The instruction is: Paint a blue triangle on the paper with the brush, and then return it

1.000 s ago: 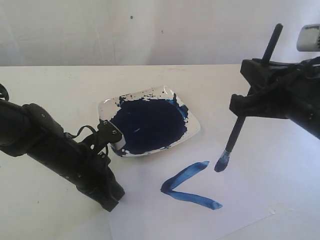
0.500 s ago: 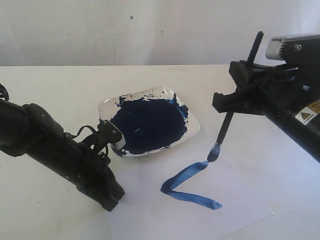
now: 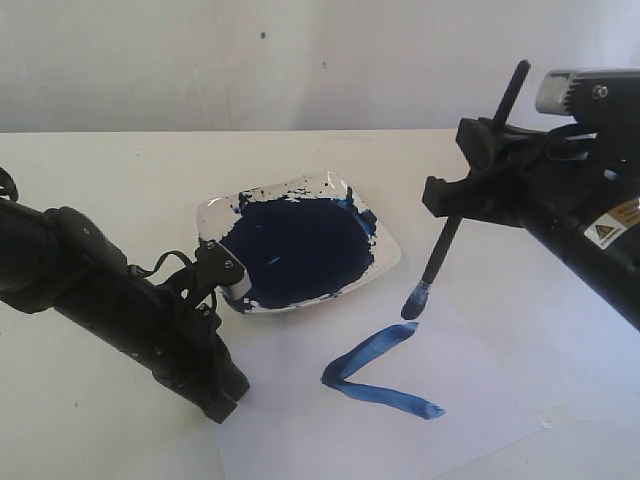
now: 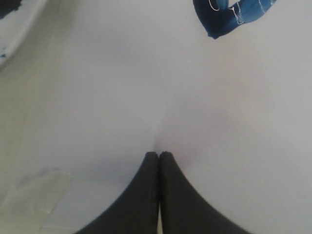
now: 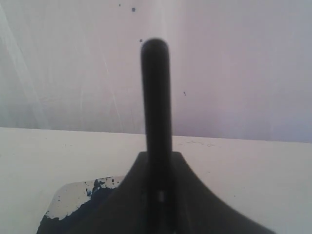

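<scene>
While the white surface (image 3: 90, 170) carries every item, the paper (image 3: 500, 370) lies flat on its near right part, below the right end effector (image 3: 455, 200) and with its left edge at the left end effector (image 3: 225, 395). The blue triangle (image 3: 385, 396) stands on the paper as two thick strokes that meet at a left-hand vertex, forming a V open to the right. It lies between the two end effectors, below and near the right one. The brush (image 3: 437, 258) is clamped at mid-handle in the right end effector, tilted, with the handle end high and the bristle tip (image 3: 412, 305) down. The tip sits just beside the upper end of the upper stroke; contact with the paper cannot be confirmed.

The dish (image 3: 215, 212), white-rimmed and splattered, rests behind the paper's left part, near the left arm. The dark paint pool (image 3: 295, 250) fills most of it. Nothing stands between the bristle tip and the strokes.

The left arm slopes down from the left edge of the exterior view to the paper's left edge. In the left wrist view its end effector (image 4: 159, 161) is clenched with nothing between the fingers, tips at or just above the sheet. The right arm reaches in from the right, raised off the surface. In the right wrist view the handle (image 5: 156, 97) rises straight out of the end effector (image 5: 156, 195).
</scene>
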`<state>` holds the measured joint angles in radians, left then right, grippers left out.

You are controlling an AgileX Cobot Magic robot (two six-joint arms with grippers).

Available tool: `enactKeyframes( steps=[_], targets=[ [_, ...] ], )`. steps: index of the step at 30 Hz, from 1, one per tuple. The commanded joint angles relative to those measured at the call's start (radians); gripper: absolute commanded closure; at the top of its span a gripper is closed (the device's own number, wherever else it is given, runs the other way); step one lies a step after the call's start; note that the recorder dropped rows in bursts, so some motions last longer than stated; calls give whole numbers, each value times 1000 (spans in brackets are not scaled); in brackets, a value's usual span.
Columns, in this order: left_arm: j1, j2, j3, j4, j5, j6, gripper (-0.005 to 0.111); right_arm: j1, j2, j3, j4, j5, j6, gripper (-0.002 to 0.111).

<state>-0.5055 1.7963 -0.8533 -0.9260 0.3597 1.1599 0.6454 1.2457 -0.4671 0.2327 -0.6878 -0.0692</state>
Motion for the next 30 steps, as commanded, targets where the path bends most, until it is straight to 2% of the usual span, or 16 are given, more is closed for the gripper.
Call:
enactKeyframes(
  steps=[1, 11, 14, 30],
  targets=[
    [-6, 7, 4, -8, 24, -1, 107, -8, 3, 1, -4, 28, 4, 108],
    [-6, 7, 4, -8, 24, -1, 107, -8, 3, 1, 2, -5, 4, 108],
    [-6, 7, 4, -8, 24, -1, 107, -8, 3, 0, 4, 61, 4, 108],
    [-6, 7, 4, -8, 24, -1, 107, -8, 3, 0, 24, -17, -6, 108]
  ],
)
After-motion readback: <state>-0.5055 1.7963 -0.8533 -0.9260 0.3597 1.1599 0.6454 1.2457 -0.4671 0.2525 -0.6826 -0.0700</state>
